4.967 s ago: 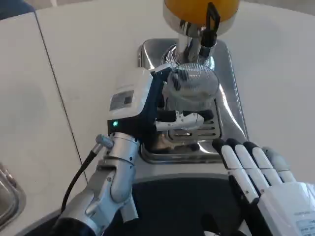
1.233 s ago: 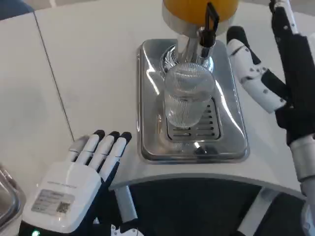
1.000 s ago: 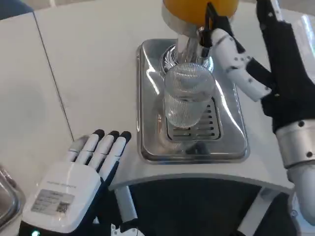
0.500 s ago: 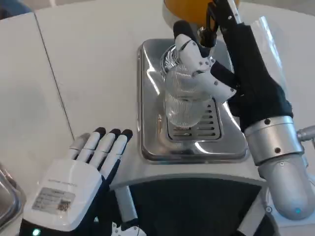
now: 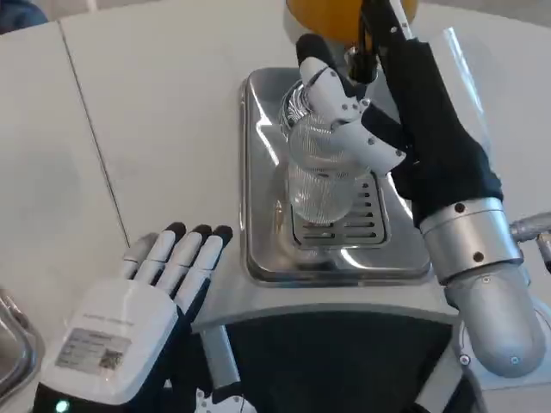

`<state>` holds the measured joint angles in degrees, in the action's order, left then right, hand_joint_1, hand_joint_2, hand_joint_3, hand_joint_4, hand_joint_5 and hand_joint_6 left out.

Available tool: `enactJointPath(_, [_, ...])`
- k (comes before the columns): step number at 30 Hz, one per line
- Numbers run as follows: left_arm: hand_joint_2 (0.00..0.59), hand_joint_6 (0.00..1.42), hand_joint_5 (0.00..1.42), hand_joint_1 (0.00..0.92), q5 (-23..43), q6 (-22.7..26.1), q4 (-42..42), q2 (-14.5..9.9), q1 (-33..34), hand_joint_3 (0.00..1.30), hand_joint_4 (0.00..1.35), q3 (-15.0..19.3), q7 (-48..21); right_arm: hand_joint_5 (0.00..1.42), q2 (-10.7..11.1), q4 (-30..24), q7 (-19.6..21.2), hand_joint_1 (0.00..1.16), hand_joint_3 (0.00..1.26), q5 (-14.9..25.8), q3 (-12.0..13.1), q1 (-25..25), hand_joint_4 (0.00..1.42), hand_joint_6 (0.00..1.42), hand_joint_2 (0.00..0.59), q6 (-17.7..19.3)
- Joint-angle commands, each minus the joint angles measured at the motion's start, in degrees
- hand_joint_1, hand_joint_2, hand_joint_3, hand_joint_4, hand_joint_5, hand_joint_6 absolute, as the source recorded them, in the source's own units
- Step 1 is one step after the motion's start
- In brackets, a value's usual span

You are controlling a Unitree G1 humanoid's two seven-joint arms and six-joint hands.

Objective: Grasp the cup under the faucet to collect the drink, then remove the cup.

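A clear ribbed cup [image 5: 323,185] stands upright on the steel drip tray [image 5: 258,172], under the faucet with its black lever [image 5: 365,47] of the orange drink dispenser [image 5: 318,13]. My right hand [image 5: 430,129] reaches in from the right at the faucet. Its thumb [image 5: 340,95] lies across the top of the cup, and its fingers run up beside the lever, cut off by the picture's top edge. I cannot tell whether it grips the lever. No drink shows in the cup. My left hand [image 5: 142,310] hovers open above the table's near left, holding nothing.
A seam [image 5: 95,155] in the white table runs down the left side. The rim of a metal container [image 5: 13,344] shows at the lower left corner. The table's curved front edge [image 5: 327,311] lies just below the tray.
My left hand let go of the cup and drew back to the near left. My right hand swung in from the right to the faucet, its thumb now over the cup.
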<state>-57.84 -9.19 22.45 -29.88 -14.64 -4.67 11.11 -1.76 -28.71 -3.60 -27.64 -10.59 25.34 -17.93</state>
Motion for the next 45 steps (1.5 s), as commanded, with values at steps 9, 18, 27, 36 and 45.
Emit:
enactJointPath(9, [0.063,0.06,0.0,0.14,1.6,-1.3,-0.5,0.4,-1.1,0.0,0.0,1.8,2.2,0.0,0.0,0.3,-2.2,0.44,0.0,2.3,-2.0,0.4,0.0,0.0,0.492,-3.4])
enactJointPath(18, [0.066,0.06,0.0,0.129,2.2,-1.6,-0.3,0.4,-1.2,0.0,0.0,2.4,2.0,0.0,3.6,-1.5,-5.6,0.4,0.0,-0.6,-3.5,3.3,0.0,0.0,0.482,-6.6])
enactJointPath(27, [0.067,0.06,0.0,0.123,3.3,-1.7,0.0,0.8,-0.5,0.0,0.0,2.6,1.7,0.0,12.7,-5.0,-15.8,0.15,0.07,-13.9,-10.3,6.6,0.0,0.04,0.434,-10.6])
enactJointPath(36, [0.061,0.06,0.01,0.066,2.7,-0.1,-1.5,2.6,1.6,0.0,0.0,2.2,2.1,0.01,14.4,-7.2,-25.7,0.06,0.12,-29.5,-14.0,8.6,0.01,0.08,0.438,-12.0])
enactJointPath(45, [0.057,0.06,0.01,0.052,2.3,3.4,-5.4,4.5,8.9,0.0,0.0,2.0,1.9,0.01,11.0,-8.7,-31.8,0.06,0.14,-36.0,-12.0,9.9,0.01,0.07,0.451,-12.3])
